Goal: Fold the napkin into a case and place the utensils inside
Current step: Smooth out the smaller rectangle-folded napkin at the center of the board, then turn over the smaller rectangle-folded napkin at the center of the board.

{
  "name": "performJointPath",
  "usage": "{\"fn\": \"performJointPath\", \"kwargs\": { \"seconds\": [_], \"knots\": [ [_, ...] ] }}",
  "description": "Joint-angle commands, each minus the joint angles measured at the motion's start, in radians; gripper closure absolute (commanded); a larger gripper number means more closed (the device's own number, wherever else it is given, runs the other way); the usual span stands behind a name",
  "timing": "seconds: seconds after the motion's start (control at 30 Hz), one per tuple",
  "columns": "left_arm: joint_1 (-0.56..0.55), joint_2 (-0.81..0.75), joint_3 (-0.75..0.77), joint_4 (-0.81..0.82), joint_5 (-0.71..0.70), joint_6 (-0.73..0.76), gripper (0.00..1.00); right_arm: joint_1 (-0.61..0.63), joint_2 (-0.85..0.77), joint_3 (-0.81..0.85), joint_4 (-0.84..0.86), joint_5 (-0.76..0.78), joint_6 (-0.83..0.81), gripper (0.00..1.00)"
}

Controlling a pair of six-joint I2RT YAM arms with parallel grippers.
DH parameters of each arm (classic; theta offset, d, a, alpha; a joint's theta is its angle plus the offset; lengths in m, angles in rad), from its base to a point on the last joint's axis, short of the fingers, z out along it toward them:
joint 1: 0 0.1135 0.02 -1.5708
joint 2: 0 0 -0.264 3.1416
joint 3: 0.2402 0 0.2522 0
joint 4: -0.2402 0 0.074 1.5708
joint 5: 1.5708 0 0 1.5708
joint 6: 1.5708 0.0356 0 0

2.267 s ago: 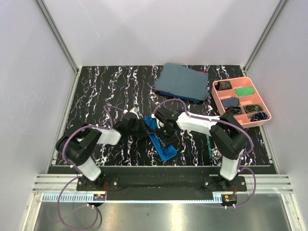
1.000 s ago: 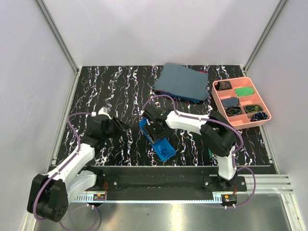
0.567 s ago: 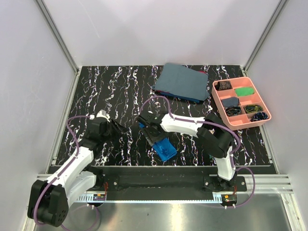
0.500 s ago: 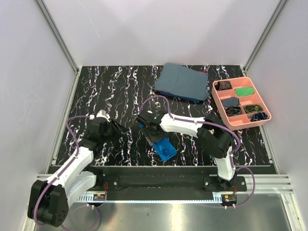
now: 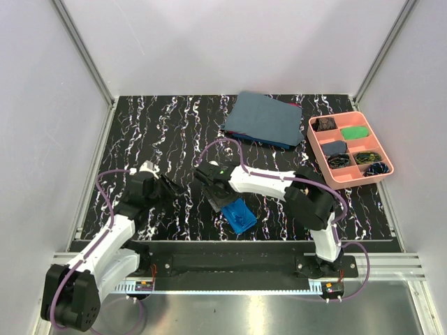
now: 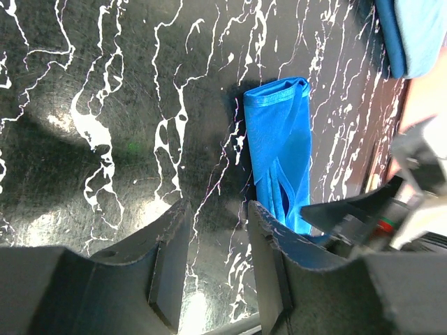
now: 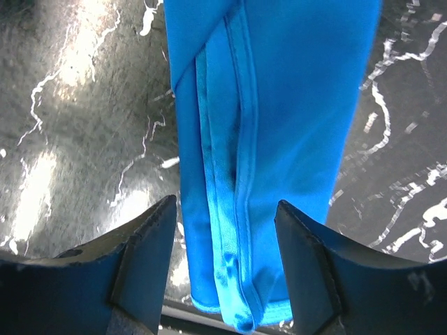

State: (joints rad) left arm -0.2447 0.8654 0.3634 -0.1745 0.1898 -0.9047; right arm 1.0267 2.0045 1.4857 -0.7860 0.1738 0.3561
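Loosely the released right claw (image 7: 223, 209) sits over the case (image 7: 279, 105), left claw (image 6: 216, 209) released nearby, pink tray (image 5: 313, 139) well apart

Bright, even overhead light. Glare patches on the glossy worktop (image 7: 49, 174) left of the right fingers (image 7: 143, 269). The left fingers (image 6: 167, 269) are dark and blurred.

top: high behind bases, facing down | left wrist: farther off, narrow bright-blue folded cloth case (image 6: 279, 146) ahead-right of left claw (image 6: 216, 209) | right wrist: close, case below right claw (image 7: 225, 209)
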Motion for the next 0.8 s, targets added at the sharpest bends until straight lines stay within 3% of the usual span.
{"fn": "performJointPath", "kwargs": {
  "seconds": [0.0,0.23,0.4,0.53,0.7,0.77],
  "knots": [
    [0.012,-0.038,-0.003,0.003,0.023,0.024,0.59,0.006,0.048,0.019,0.037,-0.016,0.0,0.34],
    [0.025,-0.046,0.003,-0.014,0.023,0.036,0.58,0.006,0.094,0.008,0.062,-0.004,0.001,0.42],
    [0.036,-0.034,0.005,-0.014,0.025,0.047,0.58,0.006,0.062,0.054,0.047,0.009,-0.005,0.65],
    [0.041,-0.035,0.014,-0.032,0.017,0.055,0.58,0.006,0.048,0.137,0.024,-0.028,-0.012,0.78],
    [0.054,-0.08,0.038,-0.111,-0.015,0.096,0.58,-0.005,0.019,0.234,0.048,-0.187,0.004,0.89],
    [0.065,-0.109,0.049,-0.155,-0.032,0.121,0.59,-0.029,0.008,0.231,0.111,-0.316,0.017,0.94]
  ]
}}
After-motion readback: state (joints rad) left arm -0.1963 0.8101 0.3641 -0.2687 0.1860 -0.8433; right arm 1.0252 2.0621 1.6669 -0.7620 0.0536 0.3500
